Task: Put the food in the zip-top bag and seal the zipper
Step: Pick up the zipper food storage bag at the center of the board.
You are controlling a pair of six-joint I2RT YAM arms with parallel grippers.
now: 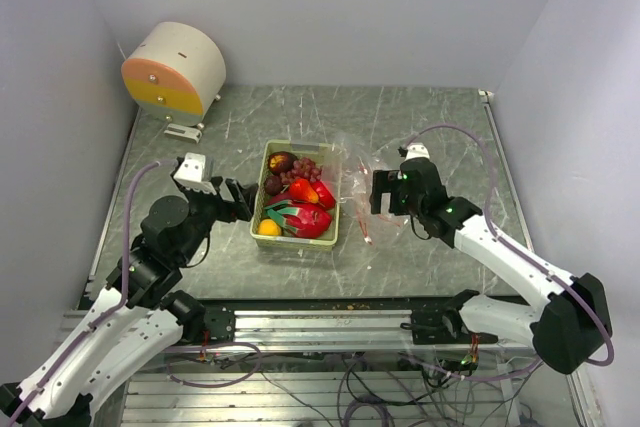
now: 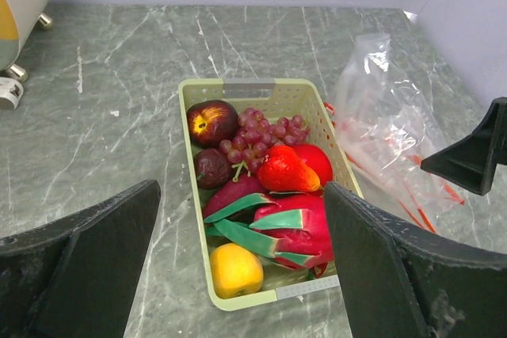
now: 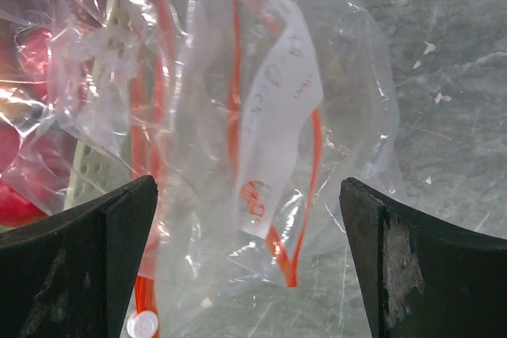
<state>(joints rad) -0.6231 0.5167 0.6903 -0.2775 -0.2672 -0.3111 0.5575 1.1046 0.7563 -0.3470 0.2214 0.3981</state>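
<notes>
Nearest, the left gripper (image 1: 246, 200) has its jaws spread wide and holds nothing, at 9 o'clock of the pale green perforated plastic tray (image 2: 293, 99). The small, colourful toy food (image 2: 273, 223) all lies inside that tray. At the tray's 3 o'clock, the clear crinkled red-striped zip-top bag (image 3: 261, 116) lies beyond and below the right gripper's (image 3: 247, 187) wide-open jaws, not pinched.

Bright, even light is thrown from overhead, and only soft, faint shadows are cast on the table (image 1: 430, 127). White glare is scattered across the crumpled zip-top bag (image 3: 269, 116), so its film is washed out in the right wrist view. The dark fingers (image 2: 87, 267) are left underexposed and slightly soft at the lower corners of both wrist views.
</notes>
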